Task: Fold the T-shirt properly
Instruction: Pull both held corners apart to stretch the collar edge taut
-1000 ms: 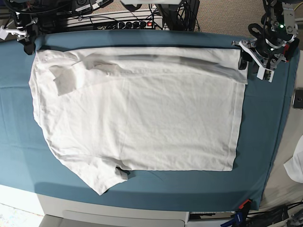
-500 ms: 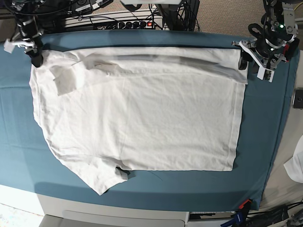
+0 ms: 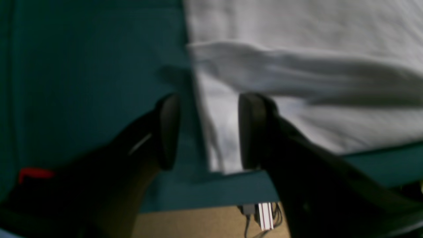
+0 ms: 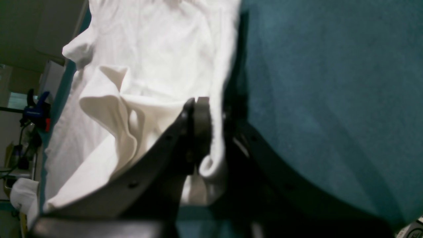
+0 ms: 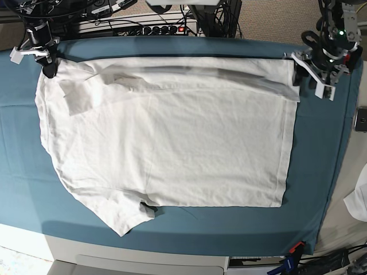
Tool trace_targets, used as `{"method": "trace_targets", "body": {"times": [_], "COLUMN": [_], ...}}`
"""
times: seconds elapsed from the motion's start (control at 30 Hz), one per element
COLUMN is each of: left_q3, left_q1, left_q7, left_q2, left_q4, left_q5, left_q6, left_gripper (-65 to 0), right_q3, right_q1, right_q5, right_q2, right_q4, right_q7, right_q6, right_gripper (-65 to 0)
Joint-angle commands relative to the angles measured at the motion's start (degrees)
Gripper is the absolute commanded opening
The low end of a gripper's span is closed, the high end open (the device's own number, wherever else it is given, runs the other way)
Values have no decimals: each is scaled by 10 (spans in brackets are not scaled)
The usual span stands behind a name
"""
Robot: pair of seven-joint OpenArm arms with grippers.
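Observation:
The white T-shirt (image 5: 172, 137) lies spread flat on the teal table cloth (image 5: 321, 172), with its far edge folded over into a long band. My right gripper (image 5: 48, 67) is at the shirt's far left corner. In the right wrist view this gripper (image 4: 214, 132) is shut on the T-shirt's rolled edge (image 4: 216, 82), and cloth bunches up beside the fingers. My left gripper (image 5: 297, 73) is at the far right corner. In the left wrist view it (image 3: 210, 132) stands open, and the T-shirt's hem corner (image 3: 224, 138) lies between its fingers without being pinched.
A power strip (image 5: 155, 28) and cables run behind the table's far edge. A phone (image 5: 361, 120) and a small white cloth scrap (image 5: 358, 200) lie off the right side. A red and blue clamp (image 5: 293, 252) holds the table cloth at the front right.
My right gripper moved from the table's far left corner onto the shirt's corner and closed on its edge. The left gripper has barely shifted and is still open.

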Motion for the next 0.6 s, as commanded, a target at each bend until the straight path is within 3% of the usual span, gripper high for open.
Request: {"method": "trace_targets", "body": {"times": [0.0, 0.13, 0.37, 0.57], "left_q3": [-11, -49, -93, -93], "left_q1": [-10, -48, -68, -65], "left_q7": [-9, 13, 98, 129], "left_q2": [-7, -7, -7, -7], "left_q4": [1, -62, -186, -200], "left_q5": [-5, -69, -241, -288], "left_q6": [0, -4, -96, -121], "left_gripper": [-354, -354, -353, -330], "right_q3": [-2, -2, -2, -2], "right_q1": [-4, -3, -2, 3], "right_q5": [-20, -29, -33, -39], "right_q2": [5, 5, 5, 5], "right_q4": [4, 4, 4, 4], "right_q7": [-11, -5, -5, -5], "right_q6": [-4, -4, -4, -4], "right_gripper": [-650, -650, -650, -650]}}
